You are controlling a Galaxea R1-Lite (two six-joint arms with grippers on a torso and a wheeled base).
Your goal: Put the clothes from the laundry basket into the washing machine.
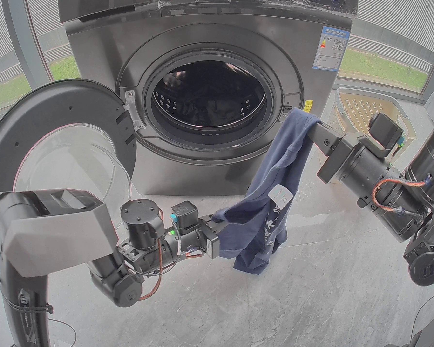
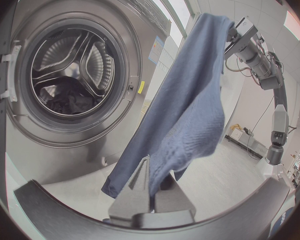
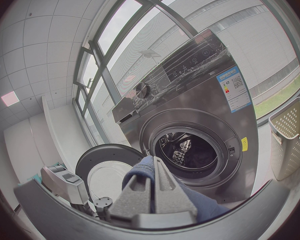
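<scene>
Far to the left, the washing machine (image 1: 106, 54) has its round door (image 1: 58, 136) swung wide, the door's rim close to the left arm. The left fingers (image 2: 136, 184) are clamped on the lower end of the blue garment (image 1: 270, 189), low over the floor (image 1: 275, 304), which lies open in front. The garment hangs stretched between both arms, before the right edge of the drum mouth. Its white tag (image 1: 280, 196) has print too small to read. Dark clothes (image 1: 207, 100) lie in the drum. The right fingers (image 3: 168, 187) pinch the garment's upper end. A blue-and-white label (image 1: 331, 48) and a small yellow sticker (image 1: 307, 105) sit on the front panel. The laundry basket (image 1: 366, 109) stands just right of the machine.
</scene>
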